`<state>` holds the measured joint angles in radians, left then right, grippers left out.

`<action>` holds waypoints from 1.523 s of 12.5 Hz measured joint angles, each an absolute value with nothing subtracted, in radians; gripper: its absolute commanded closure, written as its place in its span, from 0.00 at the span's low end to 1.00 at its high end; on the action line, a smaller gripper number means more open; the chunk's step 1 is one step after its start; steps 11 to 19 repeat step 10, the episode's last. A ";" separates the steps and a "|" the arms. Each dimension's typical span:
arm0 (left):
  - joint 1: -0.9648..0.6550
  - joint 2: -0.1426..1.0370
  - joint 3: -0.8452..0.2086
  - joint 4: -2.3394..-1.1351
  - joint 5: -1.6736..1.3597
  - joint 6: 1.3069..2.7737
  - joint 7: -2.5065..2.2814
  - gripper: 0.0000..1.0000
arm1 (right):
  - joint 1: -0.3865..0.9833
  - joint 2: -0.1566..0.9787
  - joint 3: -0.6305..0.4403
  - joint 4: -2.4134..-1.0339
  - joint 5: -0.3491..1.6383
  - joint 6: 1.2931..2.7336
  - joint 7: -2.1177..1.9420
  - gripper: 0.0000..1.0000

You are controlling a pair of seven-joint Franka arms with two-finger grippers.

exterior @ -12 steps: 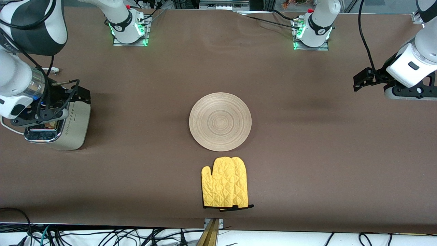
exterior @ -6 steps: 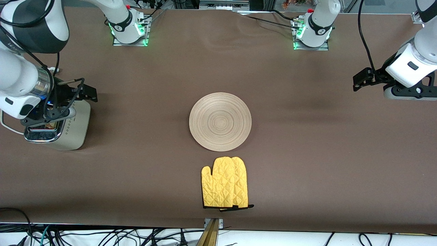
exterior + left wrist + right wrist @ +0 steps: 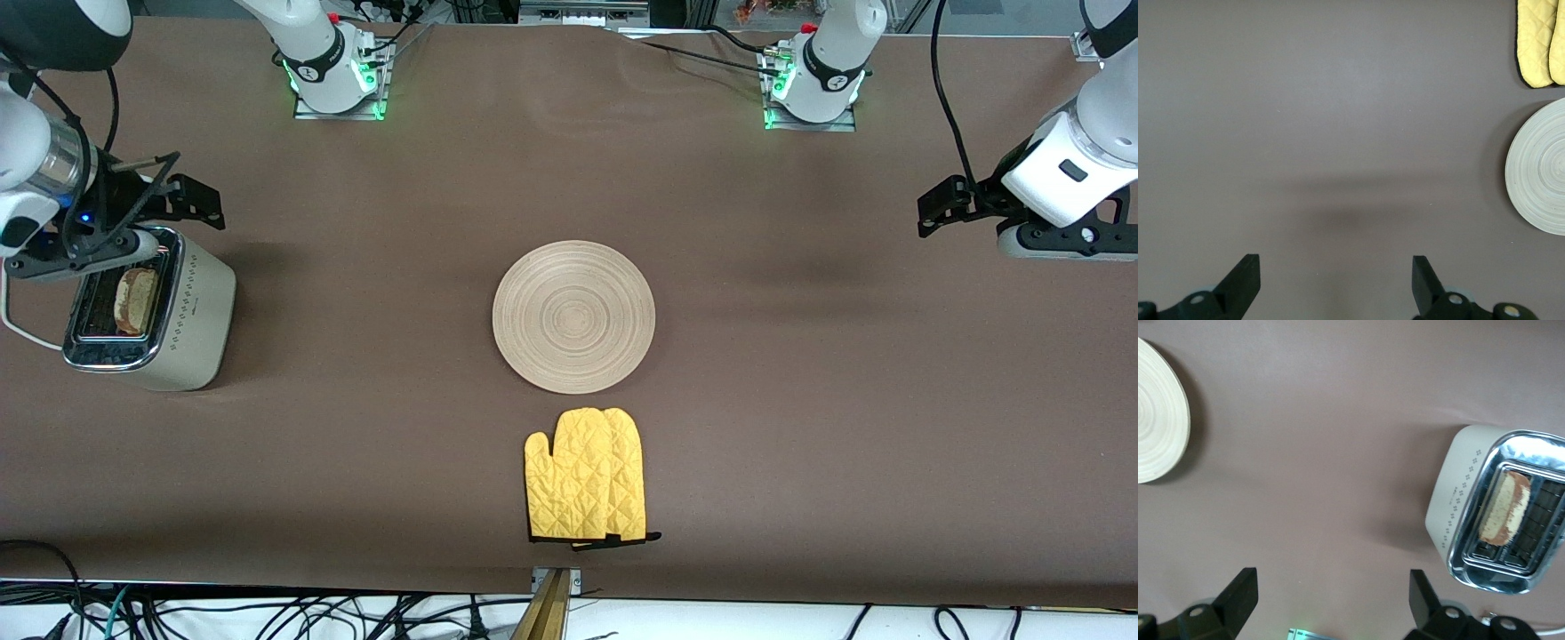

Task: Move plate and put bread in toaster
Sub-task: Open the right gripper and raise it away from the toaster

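Note:
The bread [image 3: 135, 300] stands in one slot of the cream toaster [image 3: 182, 324] at the right arm's end of the table. It shows in the right wrist view too, the bread [image 3: 1503, 508] in the toaster [image 3: 1457, 500]. My right gripper [image 3: 84, 253] is open and empty, up in the air by the toaster's end farthest from the front camera; its fingers [image 3: 1239, 587] stand wide apart. The wooden plate [image 3: 573, 316] lies empty mid-table, also in both wrist views [image 3: 1158, 420] [image 3: 1541, 167]. My left gripper [image 3: 1062, 240] waits open and empty over the left arm's end of the table.
A yellow oven mitt [image 3: 587, 476] lies just nearer the front camera than the plate; the left wrist view shows it too [image 3: 1538, 40]. The toaster's white cord [image 3: 18, 329] loops off the table's end.
My right gripper has lifted off the toaster and drawn back toward the bases. The bread, hidden under it before, now shows in the slot. The left arm has barely moved.

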<state>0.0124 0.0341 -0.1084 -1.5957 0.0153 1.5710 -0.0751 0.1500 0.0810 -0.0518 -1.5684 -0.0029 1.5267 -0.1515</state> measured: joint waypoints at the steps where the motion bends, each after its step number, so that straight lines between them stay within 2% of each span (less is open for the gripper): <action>1: 0.012 0.034 -0.108 -1.596 0.015 1.571 -0.075 0.00 | 0.140 0.072 -0.033 -1.575 -0.018 1.528 -0.149 0.00; 19: 0.012 0.034 -0.109 -1.596 0.015 1.571 -0.075 0.00 | 0.133 0.068 -0.012 -1.567 -0.025 1.539 -0.100 0.00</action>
